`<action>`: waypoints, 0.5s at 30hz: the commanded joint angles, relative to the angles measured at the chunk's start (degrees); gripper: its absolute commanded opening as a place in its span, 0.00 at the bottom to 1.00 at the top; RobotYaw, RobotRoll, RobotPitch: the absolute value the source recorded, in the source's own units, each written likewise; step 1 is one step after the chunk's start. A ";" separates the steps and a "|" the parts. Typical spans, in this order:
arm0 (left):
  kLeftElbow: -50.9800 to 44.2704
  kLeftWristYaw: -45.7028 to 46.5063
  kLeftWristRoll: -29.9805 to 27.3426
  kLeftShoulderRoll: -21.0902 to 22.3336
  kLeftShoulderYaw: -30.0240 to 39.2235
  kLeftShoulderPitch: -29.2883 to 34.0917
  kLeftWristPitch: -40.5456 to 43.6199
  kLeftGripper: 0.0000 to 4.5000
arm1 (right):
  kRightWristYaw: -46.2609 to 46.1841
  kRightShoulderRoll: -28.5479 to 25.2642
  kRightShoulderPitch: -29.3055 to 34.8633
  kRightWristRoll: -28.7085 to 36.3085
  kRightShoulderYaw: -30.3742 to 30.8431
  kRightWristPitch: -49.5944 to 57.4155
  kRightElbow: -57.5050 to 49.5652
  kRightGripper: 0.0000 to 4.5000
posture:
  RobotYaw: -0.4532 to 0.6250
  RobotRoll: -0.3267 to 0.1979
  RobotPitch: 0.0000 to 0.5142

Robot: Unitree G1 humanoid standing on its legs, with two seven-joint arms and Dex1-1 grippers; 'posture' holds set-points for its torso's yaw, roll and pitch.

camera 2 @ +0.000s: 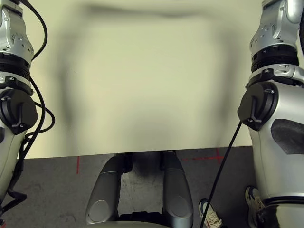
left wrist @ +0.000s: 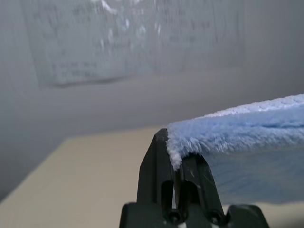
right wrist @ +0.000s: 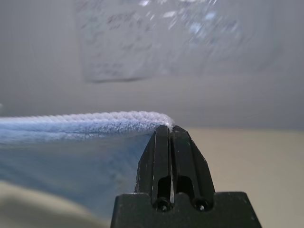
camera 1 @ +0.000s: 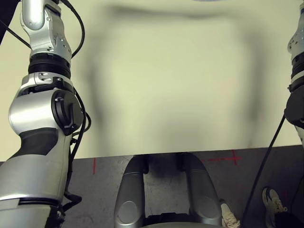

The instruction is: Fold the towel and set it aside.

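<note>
Our left end effector (left wrist: 176, 164) has its two black fingers pressed together on a corner of the towel (left wrist: 247, 137). In the left wrist view the light blue terry cloth comes out from between the fingertips and runs away to one side, with its fluffy edge on top and the rest hanging below it, above the pale surface (left wrist: 85, 180). Behind it stands a grey wall with a blurred sheet of paper (left wrist: 128, 42) on it.

In the right wrist view our right end effector (right wrist: 169, 129) is also closed tightly, and it pinches another corner of the towel (right wrist: 80, 142). The whitish border of the cloth lies along the upper edge, level with the fingertips, and the blue cloth hangs down from it. The pale surface (right wrist: 247, 161) is visible beyond the fingers, and the same kind of paper (right wrist: 156, 38) is on the wall.

In the left eye view we see our left forearm (camera 1: 42, 123) raised at the left side and a small part of the right arm (camera 1: 297, 85) at the right edge. Between them the cream surface (camera 1: 180, 95) carries a wide soft shadow. Under its near edge there is a dark floor with red marks (camera 1: 223, 158) and a shoe (camera 1: 273, 199).

In the right eye view both silver forearms stand up at the two sides, the left one (camera 2: 14, 109) and the right one (camera 2: 275, 128), with black cables beside them.
</note>
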 commanded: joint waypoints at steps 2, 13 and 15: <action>-6.46 -21.78 4.12 4.83 -9.89 13.96 23.34 0.00 | 19.14 -3.16 10.39 -2.28 7.61 15.84 -6.51 0.00 | 0.41 0.62 0.83; -35.96 -37.63 0.61 15.15 -15.95 25.53 53.46 0.00 | 32.04 -10.31 15.34 -6.40 15.65 24.37 -13.48 0.00 | 0.42 0.62 0.82; -36.71 -37.11 0.12 14.86 -15.26 24.84 54.32 0.00 | 31.68 -10.52 13.92 -6.39 15.24 24.15 -12.45 0.00 | 0.42 0.62 0.82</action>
